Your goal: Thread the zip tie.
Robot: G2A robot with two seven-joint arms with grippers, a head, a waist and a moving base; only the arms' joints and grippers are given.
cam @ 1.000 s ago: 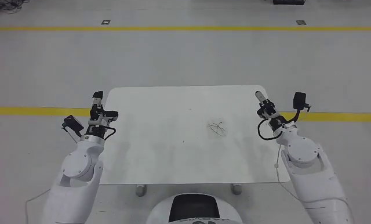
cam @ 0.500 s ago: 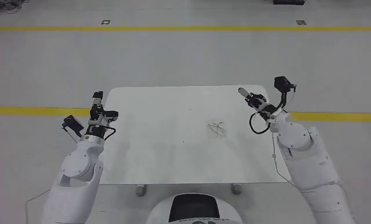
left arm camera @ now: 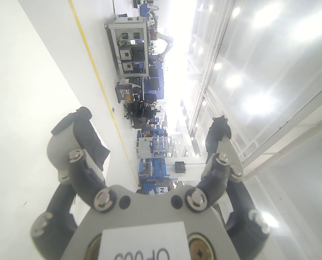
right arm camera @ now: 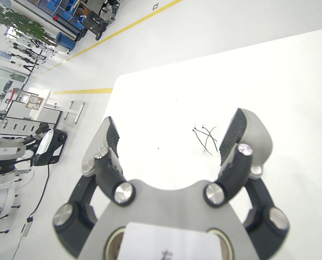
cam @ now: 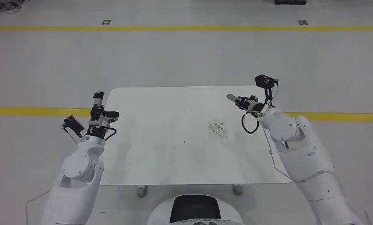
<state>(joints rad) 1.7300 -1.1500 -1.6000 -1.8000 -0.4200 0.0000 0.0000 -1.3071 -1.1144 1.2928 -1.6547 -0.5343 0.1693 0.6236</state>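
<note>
- Zip ties (cam: pixel 218 129) are noted on the table (cam: pixel 175 161): thin black strands, crossed over one another in a small loose tangle. They lie flat on the right half of the table, about midway between its far and near edges.
- In the right wrist view the zip ties (right arm camera: pixel 205 139) are seen as at least two crossing strands with small heads at one end. The exact count cannot be told.
- Above the far right part of the table, inside its edges, the right gripper (cam: pixel 232 98) is held, pointed across the table toward its left side.
- In its own wrist view the right gripper (right arm camera: pixel 174 117) is seen with jaws spread wide. Nothing is caught between the ribbed pads (right arm camera: pixel 231 133), and the zip ties lie apart from it on the table.
- Just outside the left edge of the table, near its far left corner, the left gripper (cam: pixel 97 98) is held, pointed away past the table's far side.
- In the left wrist view the left gripper (left arm camera: pixel 151 116) is seen with jaws wide apart and nothing held.
- A white top with rounded corners is recorded for the table. A tiny dark speck (cam: pixel 184 141) is marked near the middle of it.
- A yellow floor line (cam: pixel 35 111) is seen running out from both the left and right sides of the table.
</note>
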